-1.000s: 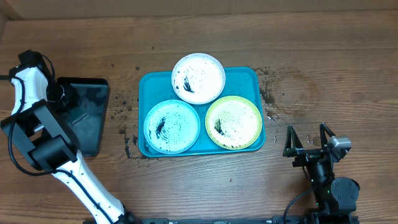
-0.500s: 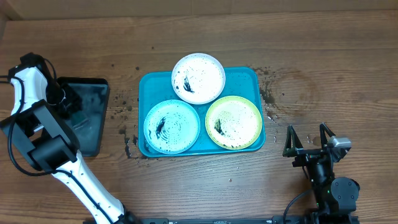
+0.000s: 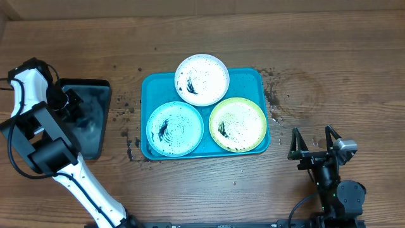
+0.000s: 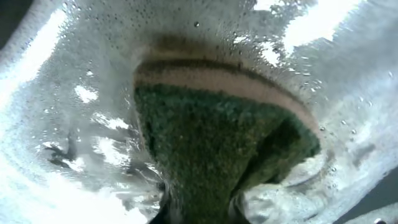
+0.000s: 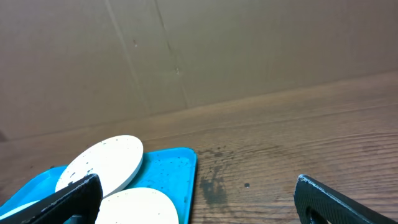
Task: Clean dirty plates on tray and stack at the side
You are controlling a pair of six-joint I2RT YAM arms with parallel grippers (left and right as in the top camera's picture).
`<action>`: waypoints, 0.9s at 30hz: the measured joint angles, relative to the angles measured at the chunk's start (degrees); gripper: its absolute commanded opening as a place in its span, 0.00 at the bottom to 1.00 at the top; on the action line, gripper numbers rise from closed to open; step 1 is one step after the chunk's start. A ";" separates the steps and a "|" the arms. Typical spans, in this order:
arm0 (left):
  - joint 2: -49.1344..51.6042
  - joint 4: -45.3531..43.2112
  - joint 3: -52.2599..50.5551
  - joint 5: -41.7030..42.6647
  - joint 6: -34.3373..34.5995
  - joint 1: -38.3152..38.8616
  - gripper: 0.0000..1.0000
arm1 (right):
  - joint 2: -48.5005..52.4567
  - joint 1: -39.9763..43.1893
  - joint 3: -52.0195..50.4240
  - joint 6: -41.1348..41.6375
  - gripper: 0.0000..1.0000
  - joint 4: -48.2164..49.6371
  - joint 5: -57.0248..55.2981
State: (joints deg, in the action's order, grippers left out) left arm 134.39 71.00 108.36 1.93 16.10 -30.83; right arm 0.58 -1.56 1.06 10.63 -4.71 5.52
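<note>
Pinching the sponge (image 4: pixel 211 143) by one end, the left gripper (image 3: pixel 71 104) sits low in the black tray (image 3: pixel 98 88) at the far left of the table, its fingers clenched on the green scouring face. The sponge lies in foamy water and looks soaked through. The right gripper (image 3: pixel 311 132) rests at the near right with its jaws spread wide, holding nothing and well apart from the work.

All three plates lie on the teal tray (image 3: pixel 253 79) in the middle of the table. The white plate (image 3: pixel 202 79) overhangs the far rim, with the light blue plate (image 3: pixel 174 128) near left and the yellow-green plate (image 3: pixel 237 124) near right. All are speckled and smeared, and none is stacked.

The risks I see:
- A sodden sponge held only by its end may droop or slip out during the carry, dripping suds across the wood.
- Scrubbing a loose plate with one arm could push it around or off the tray, since nothing braces it.
- The white plate is likeliest to tip, because it already hangs over the rim.
</note>
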 measured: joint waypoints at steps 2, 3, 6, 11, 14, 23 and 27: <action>0.00 0.04 0.00 0.00 0.02 0.00 0.04 | 0.00 0.00 0.00 -0.02 1.00 0.02 0.00; 0.00 0.09 0.00 0.00 0.02 0.00 0.30 | 0.00 0.00 0.00 0.02 1.00 0.00 0.00; 0.02 0.15 0.00 0.00 -0.09 0.00 1.00 | 0.00 0.02 0.00 -0.02 1.00 0.00 0.00; 0.02 0.83 0.00 0.02 0.11 0.00 0.97 | 0.00 0.00 0.00 0.02 1.00 -0.02 0.00; 0.02 2.10 0.00 0.44 -0.15 0.00 0.73 | 0.00 0.02 0.00 0.00 1.00 -0.02 0.00; 0.04 4.44 -0.07 1.99 0.15 0.00 0.12 | 0.00 0.02 0.00 0.00 1.00 -0.02 -0.02; 0.11 4.68 -0.07 2.16 0.02 0.00 0.04 | 0.00 0.02 0.00 0.00 1.00 -0.02 -0.02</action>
State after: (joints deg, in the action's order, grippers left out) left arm 134.50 75.68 108.29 4.10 16.12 -30.83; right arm 0.58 -1.54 1.06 10.63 -4.73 5.50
